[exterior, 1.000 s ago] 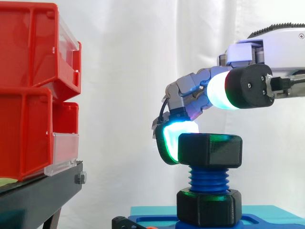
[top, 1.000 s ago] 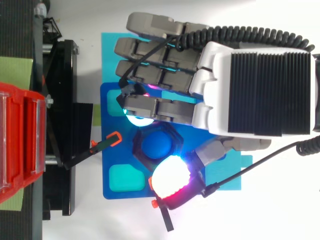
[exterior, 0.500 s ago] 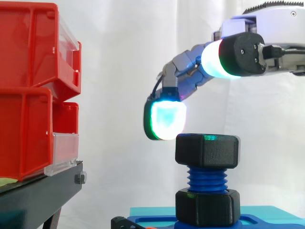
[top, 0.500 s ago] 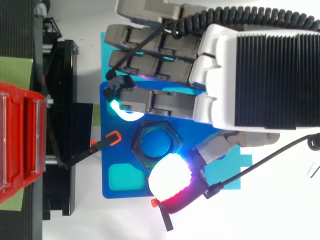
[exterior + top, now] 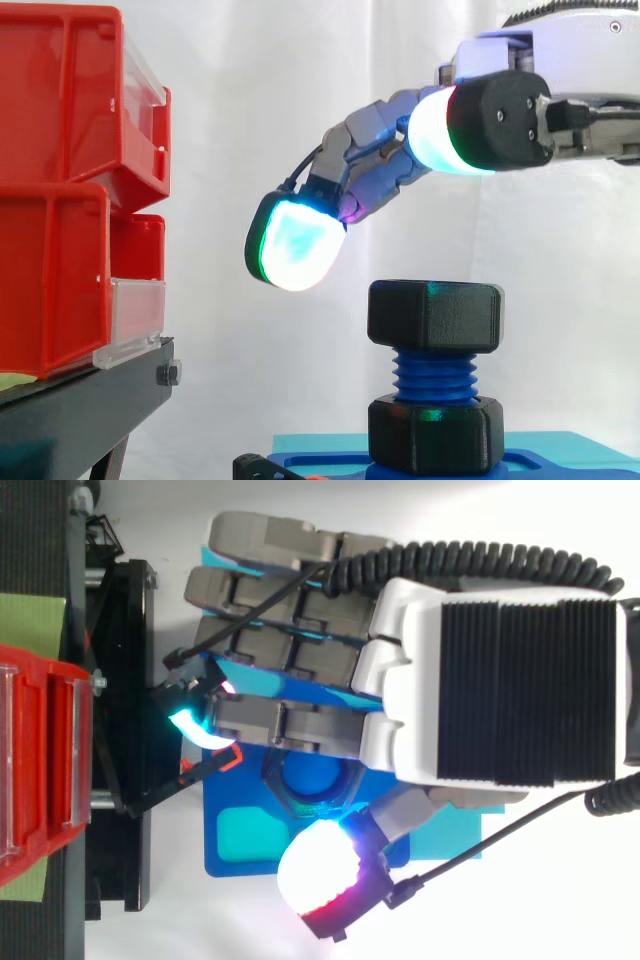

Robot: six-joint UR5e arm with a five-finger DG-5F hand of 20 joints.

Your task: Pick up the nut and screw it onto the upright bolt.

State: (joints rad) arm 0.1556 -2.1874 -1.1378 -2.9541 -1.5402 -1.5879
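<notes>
Robot hand (image 5: 500, 680) hovers above the upright bolt (image 5: 435, 377), its fingers (image 5: 296, 242) loosely spread and curled downward, holding nothing. The black hex nut (image 5: 435, 316) sits on the top turns of the blue thread, clear of the glowing pads. In the side view the nearest pad hangs at 10 o'clock from the nut. A second black nut (image 5: 437, 433) sits at the bolt's foot on the blue base plate (image 5: 240, 865), with red bins (image 5: 60, 190) at 9 o'clock. The nut looks like rigid, light plastic with smooth faces. Pinching across two opposite flats should be the surest hold, and the coarse thread probably turns easily.
</notes>
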